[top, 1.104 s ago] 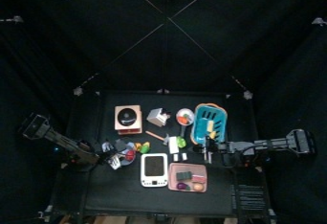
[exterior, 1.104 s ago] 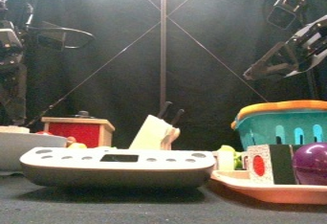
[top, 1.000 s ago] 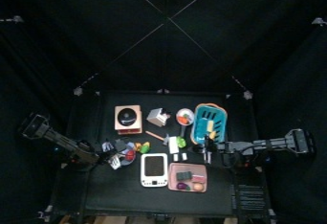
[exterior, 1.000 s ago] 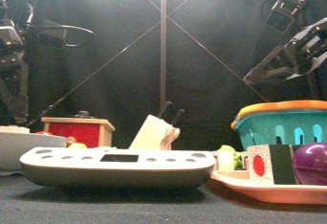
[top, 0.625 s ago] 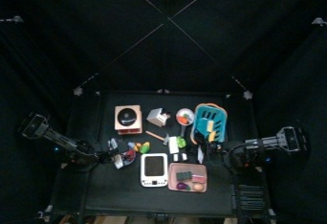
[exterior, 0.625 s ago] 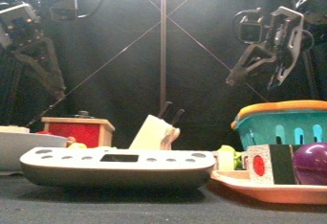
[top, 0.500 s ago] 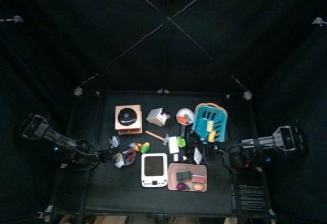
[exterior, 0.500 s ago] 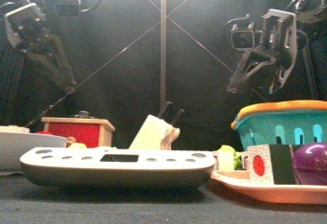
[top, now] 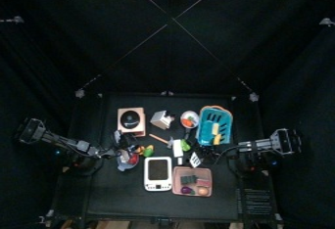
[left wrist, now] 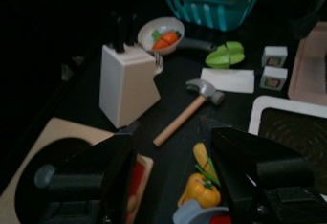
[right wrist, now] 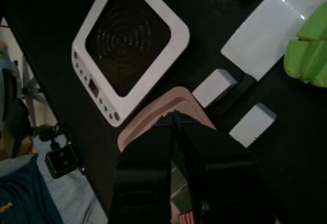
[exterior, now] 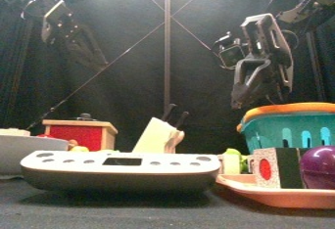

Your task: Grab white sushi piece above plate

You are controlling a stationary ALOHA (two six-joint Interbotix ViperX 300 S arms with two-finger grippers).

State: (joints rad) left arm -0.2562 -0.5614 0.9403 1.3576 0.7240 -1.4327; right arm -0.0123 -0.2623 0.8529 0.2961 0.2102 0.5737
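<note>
From above, my right gripper (top: 237, 151) sits at the lower right of the surface (top: 102, 189) and my left gripper (top: 112, 155) at the lower left, with the white sushi piece (top: 197, 160) just above the pink plate (top: 191, 182). Across the front, that plate (exterior: 262, 187) lies at the lower right, both arms hanging high behind. My left wrist shows jaws spread wide and empty over the hammer (left wrist: 186, 114); my right wrist shows jaws slightly open, empty, with two white sushi pieces (right wrist: 217, 86) beside them.

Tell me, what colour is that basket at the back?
Teal with an orange rim, clearest in the front view.
</note>
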